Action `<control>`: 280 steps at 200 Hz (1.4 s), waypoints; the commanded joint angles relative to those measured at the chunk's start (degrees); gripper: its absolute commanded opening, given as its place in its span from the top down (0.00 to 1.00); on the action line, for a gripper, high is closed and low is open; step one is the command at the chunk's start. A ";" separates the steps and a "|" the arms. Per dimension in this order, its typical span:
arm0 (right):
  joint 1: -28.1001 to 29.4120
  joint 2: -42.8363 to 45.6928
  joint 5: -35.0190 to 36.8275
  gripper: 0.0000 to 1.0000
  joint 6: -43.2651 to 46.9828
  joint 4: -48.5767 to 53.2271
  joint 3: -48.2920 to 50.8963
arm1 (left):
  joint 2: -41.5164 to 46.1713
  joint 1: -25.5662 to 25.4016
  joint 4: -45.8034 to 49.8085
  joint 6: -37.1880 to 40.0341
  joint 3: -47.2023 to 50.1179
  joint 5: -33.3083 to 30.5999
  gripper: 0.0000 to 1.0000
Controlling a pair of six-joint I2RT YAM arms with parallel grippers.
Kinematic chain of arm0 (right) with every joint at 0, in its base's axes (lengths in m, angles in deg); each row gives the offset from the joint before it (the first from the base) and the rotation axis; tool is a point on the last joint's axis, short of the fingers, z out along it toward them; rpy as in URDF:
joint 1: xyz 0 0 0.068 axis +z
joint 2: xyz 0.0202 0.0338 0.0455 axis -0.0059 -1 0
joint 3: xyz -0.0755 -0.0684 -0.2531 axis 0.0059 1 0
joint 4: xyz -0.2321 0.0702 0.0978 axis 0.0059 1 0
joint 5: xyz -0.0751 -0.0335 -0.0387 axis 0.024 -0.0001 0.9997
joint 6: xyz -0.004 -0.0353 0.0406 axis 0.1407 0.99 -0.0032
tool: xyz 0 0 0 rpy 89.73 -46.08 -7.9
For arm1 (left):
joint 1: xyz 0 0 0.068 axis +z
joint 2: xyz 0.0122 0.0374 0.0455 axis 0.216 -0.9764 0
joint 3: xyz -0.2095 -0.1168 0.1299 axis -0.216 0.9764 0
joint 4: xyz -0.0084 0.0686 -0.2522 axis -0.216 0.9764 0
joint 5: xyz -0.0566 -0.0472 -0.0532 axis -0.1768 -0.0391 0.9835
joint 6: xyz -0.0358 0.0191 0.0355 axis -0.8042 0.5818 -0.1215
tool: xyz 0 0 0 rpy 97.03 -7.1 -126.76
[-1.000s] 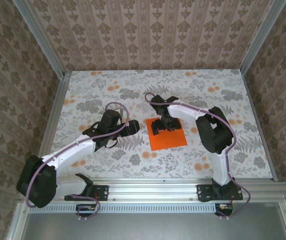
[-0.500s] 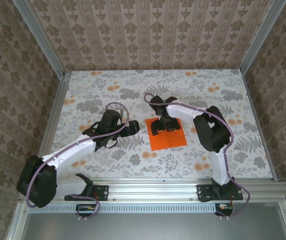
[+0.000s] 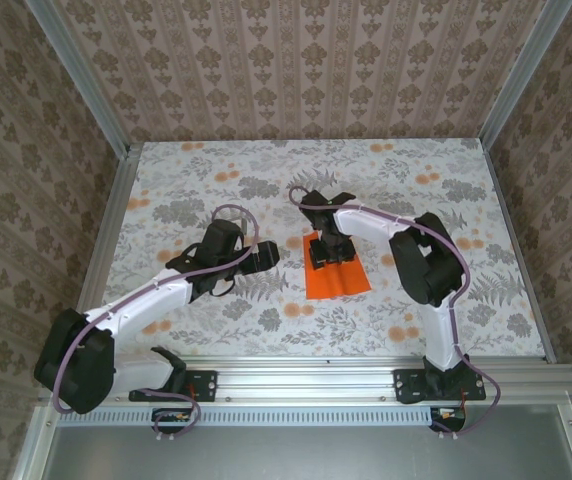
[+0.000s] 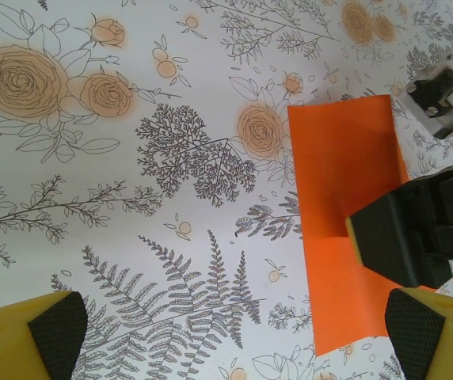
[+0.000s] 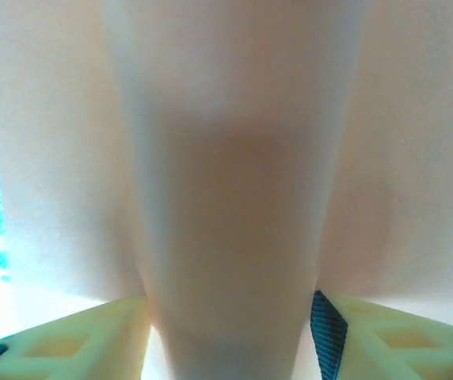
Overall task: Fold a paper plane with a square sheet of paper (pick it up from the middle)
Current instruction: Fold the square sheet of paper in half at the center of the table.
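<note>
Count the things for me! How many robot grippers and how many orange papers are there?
Grippers: 2, the left gripper and the right gripper
Paper: 1, the orange paper sheet
Total: 3

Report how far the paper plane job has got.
Done: nothing folded yet; the square sheet of paper has no finished crease. In hand: the right gripper pinches the sheet's middle, bunching it into a raised ridge between its fingers, while the near part lies buckled on the floral cloth. The left gripper hangs open beside the sheet. Left: lifting it and all the folding.
</note>
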 commanded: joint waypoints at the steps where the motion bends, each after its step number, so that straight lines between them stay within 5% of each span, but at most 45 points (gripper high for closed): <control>1: 0.41 5.93 -2.88 0.50 -0.67 2.10 -2.02 | -0.28 0.33 1.50 1.22 -1.55 0.26 0.00; 91: -4.51 14.38 -34.23 0.56 -14.66 -25.32 10.11 | 2.34 0.40 2.80 2.27 -1.94 -0.86 0.00; 136: -7.52 13.44 -32.48 0.53 -16.17 -29.18 17.92 | 1.43 0.26 1.51 3.06 -2.35 2.46 0.00; 280: -11.98 16.88 -21.06 0.35 -6.16 -17.94 23.79 | -7.04 -4.06 0.80 3.46 -7.85 5.15 0.07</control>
